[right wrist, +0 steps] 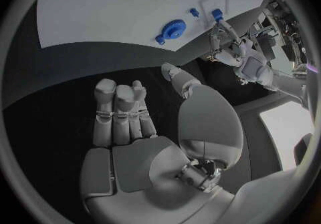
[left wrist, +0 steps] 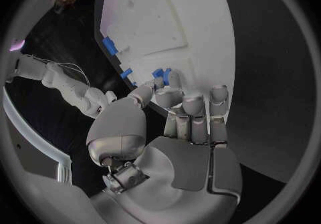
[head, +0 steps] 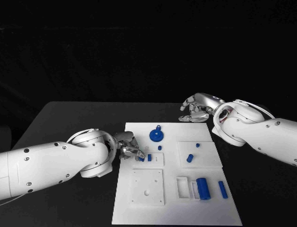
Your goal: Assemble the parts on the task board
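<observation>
The white task board (head: 176, 208) lies in the middle of the table. My left hand (head: 129, 150) is at the board's left edge, where thumb and a finger hover over a small blue part (head: 144, 157) that stands on the board; the left wrist view shows that part (left wrist: 159, 72) beyond the fingertips (left wrist: 171, 78). My right hand (head: 197, 109) hovers at the board's far edge with fingers curled in on nothing, as the right wrist view (right wrist: 127, 112) confirms. A blue gear (head: 157, 136) lies near the far edge and appears again in the right wrist view (right wrist: 173, 27).
On the board's right half lie a small blue peg (head: 160, 147), two short blue pieces (head: 197, 145) (head: 189, 158), a blue cylinder (head: 203, 187), a blue rod (head: 222, 189) and a white block (head: 182, 187). A square white plate (head: 148, 187) sits at the near left.
</observation>
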